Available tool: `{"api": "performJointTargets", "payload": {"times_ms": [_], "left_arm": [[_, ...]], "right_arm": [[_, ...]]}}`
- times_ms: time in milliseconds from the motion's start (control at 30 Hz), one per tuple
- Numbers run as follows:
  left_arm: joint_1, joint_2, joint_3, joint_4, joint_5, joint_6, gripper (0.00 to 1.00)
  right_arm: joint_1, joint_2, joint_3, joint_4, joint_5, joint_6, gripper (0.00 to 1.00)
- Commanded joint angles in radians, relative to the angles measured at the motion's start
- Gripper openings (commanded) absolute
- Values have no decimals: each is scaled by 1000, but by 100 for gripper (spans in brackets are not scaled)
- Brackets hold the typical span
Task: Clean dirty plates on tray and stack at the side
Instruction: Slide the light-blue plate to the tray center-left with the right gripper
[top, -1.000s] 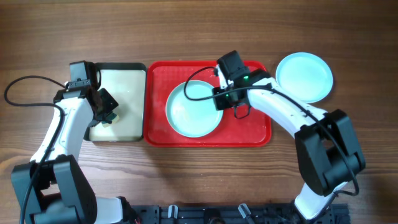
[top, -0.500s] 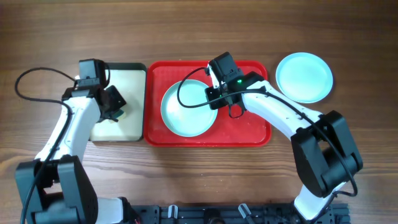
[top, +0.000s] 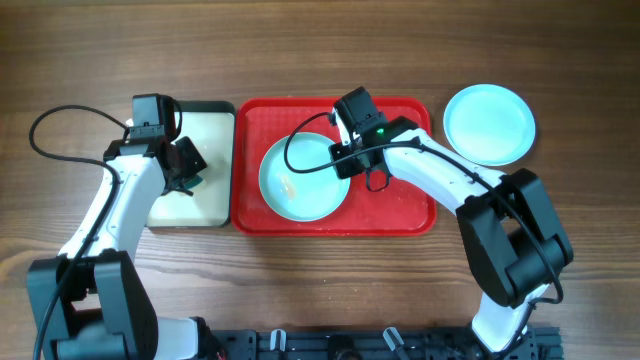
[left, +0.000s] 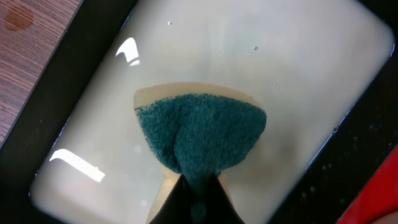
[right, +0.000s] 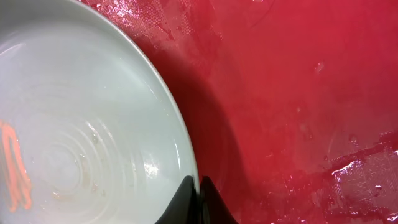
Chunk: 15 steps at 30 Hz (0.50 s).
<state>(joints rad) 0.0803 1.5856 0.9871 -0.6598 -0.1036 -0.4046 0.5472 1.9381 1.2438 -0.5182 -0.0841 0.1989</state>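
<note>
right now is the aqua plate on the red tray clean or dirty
Dirty: the aqua plate on the red tray has orange streaks on its inner surface.

I am reaching my left arm (top: 102, 212) up from its base at the overhead view's 7 o'clock edge toward 12 o'clock, with the white forearm leaning toward 1 o'clock. My left two-finger gripper (top: 186, 168) is pointing toward 4 o'clock and pinching a teal scouring sponge with a tan backing (left: 202, 134) between closed jaws. I am stretching my right arm (top: 450, 178) from the 5 o'clock edge toward 10 o'clock, with the elbow bending near the base. My right two-finger gripper (top: 347, 160) is pointing toward 7 o'clock, its black fingertips (right: 183, 208) clamping the rim of a pale aqua round plastic plate (top: 310, 195).
</note>
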Motion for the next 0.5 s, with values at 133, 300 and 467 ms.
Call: {"api": "performJointTargets", "payload": {"times_ms": [133,300,467], "left_arm": [[-3,-2,-7,6,6,13,4],[-3,-2,-7,6,6,13,4],[-3,-2,-7,6,6,13,4]], "right_arm": [[3,16,-8,2,13,-16,4],[3,16,-8,2,13,-16,4],[3,16,-8,2,13,-17,5]]}}
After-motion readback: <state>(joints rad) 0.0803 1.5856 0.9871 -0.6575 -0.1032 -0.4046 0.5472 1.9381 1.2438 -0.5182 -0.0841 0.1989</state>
